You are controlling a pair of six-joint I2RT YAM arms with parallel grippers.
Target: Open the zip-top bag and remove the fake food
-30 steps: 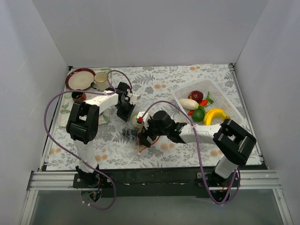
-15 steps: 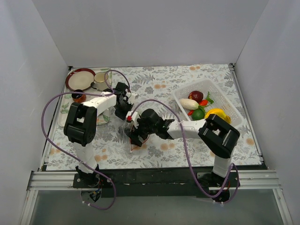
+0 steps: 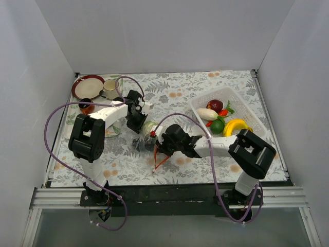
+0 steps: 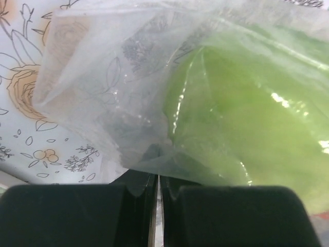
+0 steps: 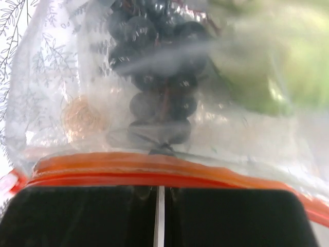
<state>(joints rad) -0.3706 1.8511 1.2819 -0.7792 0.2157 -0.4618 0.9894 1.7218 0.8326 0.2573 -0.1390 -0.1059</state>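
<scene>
Floral-cloth surface (image 3: 195, 87) carries everything. White basket (image 3: 249, 109) sits far right with fake food (image 3: 218, 125) in it: a red apple, a white piece, a green round one, a banana.

Zip-top bag (image 3: 146, 136) lies mid-surface, stretched between my two arms. I read that as a bracing hold: one end anchored so the other can be pulled.

Left hand (image 4: 157, 188) is pinched together on the plain plastic at the bag's far end – the anchor. Right hand (image 5: 160, 193) is clamped on the orange-red zip strip (image 5: 154, 172) at the near end, so probably working the mouth apart.

Inside the bag are dark grapes (image 5: 154, 67) near the strip and a pale green cabbage-like piece (image 4: 247, 113) against the left hand's end. Not out yet.

No brand, label or readable writing in any view.
</scene>
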